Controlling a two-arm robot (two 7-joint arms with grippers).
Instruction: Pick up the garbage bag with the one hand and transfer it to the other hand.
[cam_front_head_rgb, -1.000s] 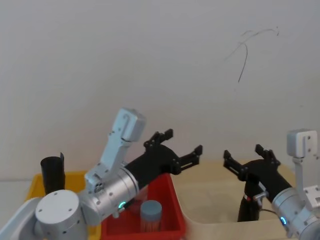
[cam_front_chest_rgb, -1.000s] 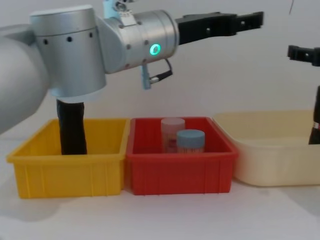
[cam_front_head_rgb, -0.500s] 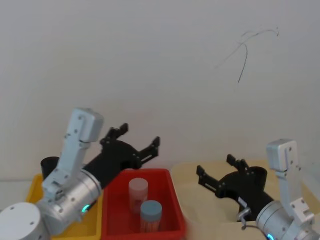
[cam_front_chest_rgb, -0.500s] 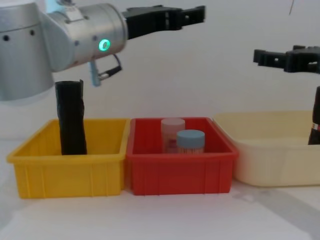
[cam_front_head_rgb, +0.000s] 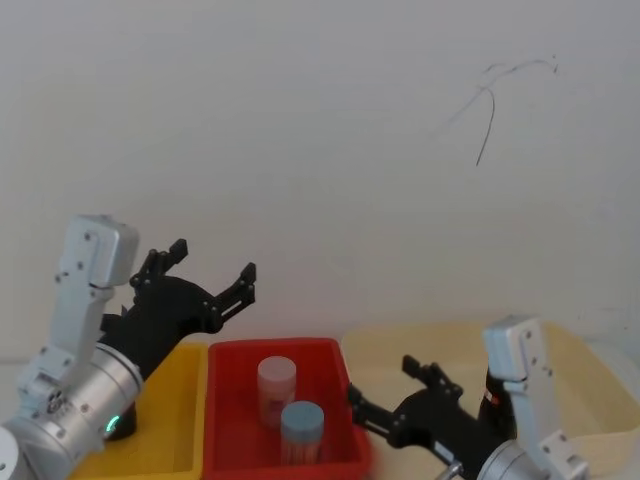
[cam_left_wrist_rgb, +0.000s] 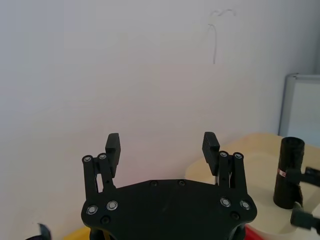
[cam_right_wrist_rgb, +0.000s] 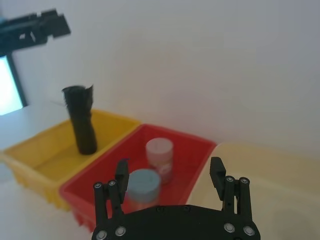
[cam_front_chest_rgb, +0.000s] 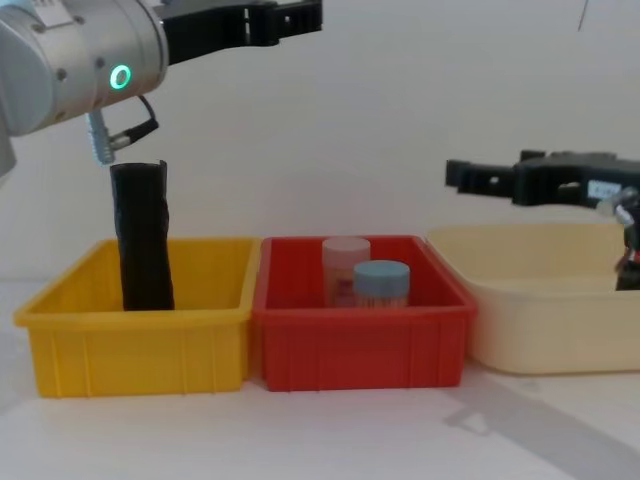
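The garbage bag (cam_left_wrist_rgb: 289, 171), a black roll with a red-and-white label band, stands upright in the cream bin (cam_left_wrist_rgb: 250, 150). In the head view the garbage bag (cam_front_head_rgb: 493, 386) is partly hidden behind my right arm. My left gripper (cam_front_head_rgb: 213, 263) is open and empty, raised above the yellow bin (cam_front_head_rgb: 180, 420); it also shows as the left gripper (cam_front_chest_rgb: 295, 17) and the left gripper (cam_left_wrist_rgb: 161, 145). My right gripper (cam_front_head_rgb: 383, 385) is open and empty, hovering at the cream bin's left side near the red bin (cam_front_head_rgb: 240, 352), well apart from the bag. It shows too as the right gripper (cam_front_chest_rgb: 465, 178) and the right gripper (cam_right_wrist_rgb: 169, 172).
A second black roll with a notched rim (cam_front_chest_rgb: 142, 235) stands in the yellow bin (cam_front_chest_rgb: 130, 350). The red bin (cam_front_chest_rgb: 360, 350) holds a pink-lidded jar (cam_front_chest_rgb: 345, 262) and a blue-lidded jar (cam_front_chest_rgb: 381, 282). The three bins stand side by side against a white wall.
Both arms have swung left and drawn back. The left gripper went from above the red bin to above the yellow bin. The right gripper dropped and moved left, away from the bag. Both stayed open.
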